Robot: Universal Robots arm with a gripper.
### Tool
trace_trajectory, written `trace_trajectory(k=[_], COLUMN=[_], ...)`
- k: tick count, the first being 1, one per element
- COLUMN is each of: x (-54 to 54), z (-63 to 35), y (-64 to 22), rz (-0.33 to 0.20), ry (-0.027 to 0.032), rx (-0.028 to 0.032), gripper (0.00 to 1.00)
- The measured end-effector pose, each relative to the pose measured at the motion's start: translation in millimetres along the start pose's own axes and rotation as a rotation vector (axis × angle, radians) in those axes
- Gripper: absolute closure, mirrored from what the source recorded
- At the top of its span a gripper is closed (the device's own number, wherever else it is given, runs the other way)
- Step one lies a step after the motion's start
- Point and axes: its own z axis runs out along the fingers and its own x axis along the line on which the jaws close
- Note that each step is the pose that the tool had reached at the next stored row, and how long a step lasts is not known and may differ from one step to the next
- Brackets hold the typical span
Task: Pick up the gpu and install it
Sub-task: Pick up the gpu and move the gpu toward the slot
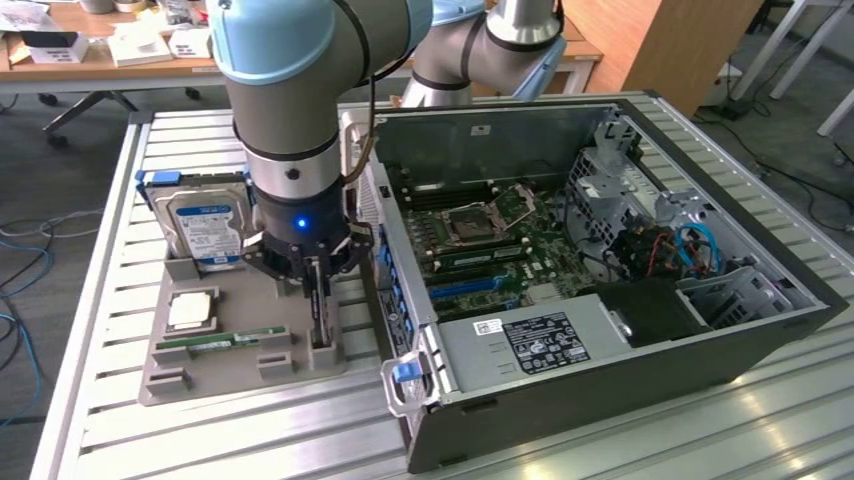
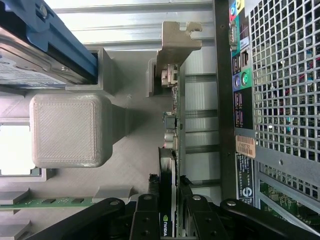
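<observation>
The robot arm reaches down over a grey printed holder (image 1: 240, 365) on a slatted metal tabletop (image 1: 601, 440), just beside an open computer case (image 1: 747, 330). The gpu (image 2: 170, 150) stands on edge in that holder, not yet lifted. Its silver mounting bracket (image 2: 177, 42) is at the end away from the pincer (image 1: 310, 272).

The pincer straddles the card's thin top edge, set narrow. Most likely it already presses the card, not just brackets it.

To do this step well, you likely want the grip square on the card's two flat faces and firm before any lift. Then draw it straight up, since a tilt could jam it in the holder's slots.

A hard drive (image 1: 207, 225) stands upright in the same holder, near the card. A green RAM stick (image 1: 220, 342) stands on edge there too.

Several things are hidden. The holder covers the card's lower edge. In the exterior view the arm covers most of the card. The motherboard (image 1: 494, 240) is visible inside the case, but which slot takes the card is hard to make out.
</observation>
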Motion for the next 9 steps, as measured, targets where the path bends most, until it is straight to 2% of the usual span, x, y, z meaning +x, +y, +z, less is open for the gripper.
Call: trace_trajectory(k=[9], x=[0.0], z=[0.0], y=[0.0], rz=[0.0], ry=[0.0], rx=[-0.0001], gripper=[0.74])
